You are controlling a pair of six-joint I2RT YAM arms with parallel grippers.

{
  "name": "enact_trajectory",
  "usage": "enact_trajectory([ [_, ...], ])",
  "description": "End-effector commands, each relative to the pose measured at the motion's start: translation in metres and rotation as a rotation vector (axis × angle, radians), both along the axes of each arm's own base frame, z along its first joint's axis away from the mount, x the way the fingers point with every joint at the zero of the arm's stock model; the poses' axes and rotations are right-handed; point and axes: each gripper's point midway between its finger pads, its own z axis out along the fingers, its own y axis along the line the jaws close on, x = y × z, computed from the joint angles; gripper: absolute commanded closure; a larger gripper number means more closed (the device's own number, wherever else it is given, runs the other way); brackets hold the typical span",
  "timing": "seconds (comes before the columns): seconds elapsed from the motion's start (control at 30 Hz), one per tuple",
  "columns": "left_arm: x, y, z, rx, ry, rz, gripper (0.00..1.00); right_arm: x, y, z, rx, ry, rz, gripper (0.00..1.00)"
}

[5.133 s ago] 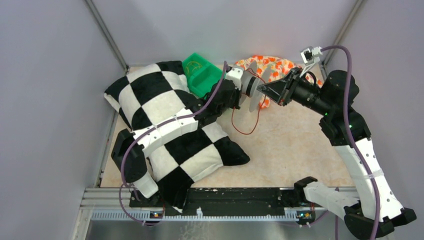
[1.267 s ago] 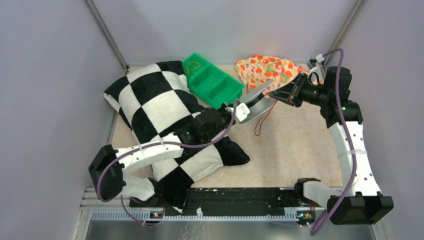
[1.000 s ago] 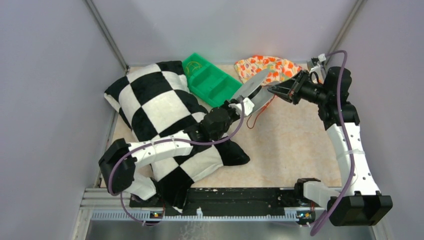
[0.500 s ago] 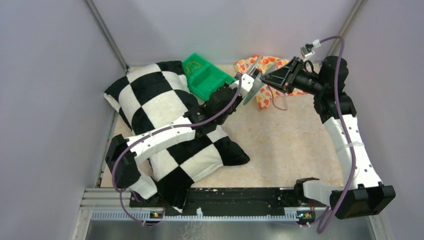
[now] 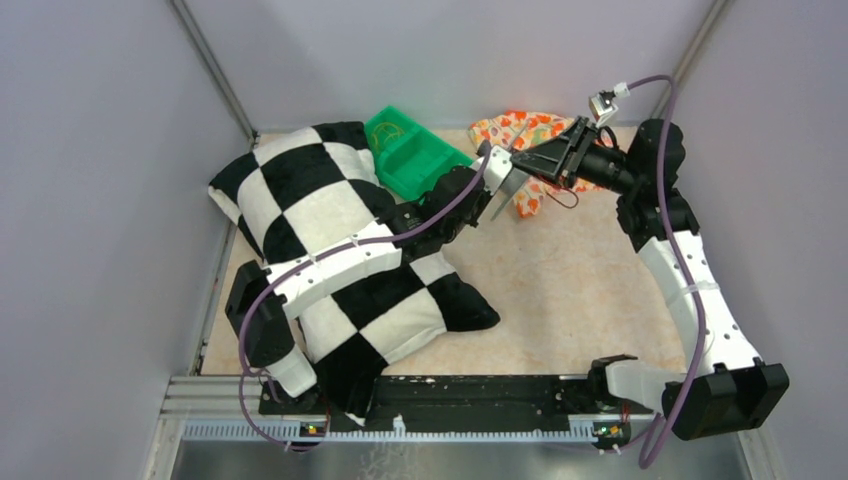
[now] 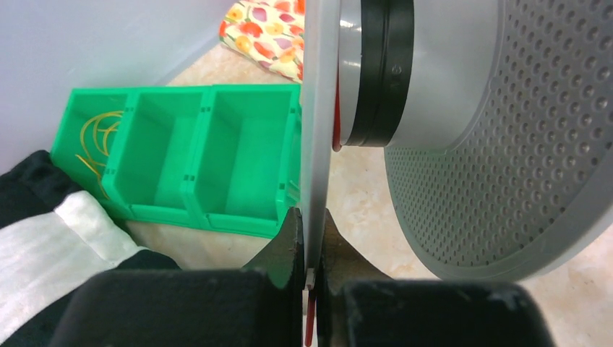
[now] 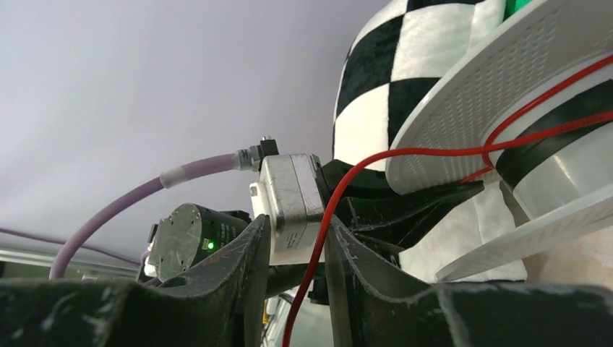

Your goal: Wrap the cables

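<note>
Compared with a second ago, the spool (image 5: 503,185) is held farther back, and the slack of the cable (image 7: 434,150) is drawn into a smaller loop below the right gripper (image 7: 295,228). The left gripper (image 6: 309,238) is clamped on the rim of one grey flange of the spool; the black core and the perforated second flange are seen just right of its fingertips. The right gripper is pointed at the spool with its jaws parted, and the red cable is passed loosely between them and onward to the core. A green bin (image 6: 209,166) is seen left of the left gripper, and a flowered cloth (image 6: 264,29) beyond it.
</note>
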Motion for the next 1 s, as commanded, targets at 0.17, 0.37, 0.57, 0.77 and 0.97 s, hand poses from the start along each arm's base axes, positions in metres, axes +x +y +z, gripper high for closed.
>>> enact_trajectory([
  [0.17, 0.015, -0.009, 0.088, -0.352, -0.012, -0.019, 1.00, -0.025, 0.006, -0.010, 0.009, 0.006, 0.049, 0.67],
  [0.37, 0.023, -0.001, 0.091, -0.405, 0.022, 0.005, 1.00, -0.035, 0.018, -0.019, -0.003, 0.026, 0.073, 0.67],
  [0.57, 0.027, 0.006, 0.098, -0.486, 0.057, -0.009, 1.00, -0.046, 0.035, -0.037, -0.035, 0.058, 0.111, 0.65],
  [0.77, 0.034, 0.016, 0.109, -0.569, 0.072, -0.017, 1.00, -0.059, 0.051, -0.069, -0.075, 0.124, 0.150, 0.63],
  [0.97, 0.041, 0.015, 0.120, -0.632, 0.083, -0.036, 1.00, -0.063, 0.052, -0.105, -0.169, 0.153, 0.146, 0.56],
])
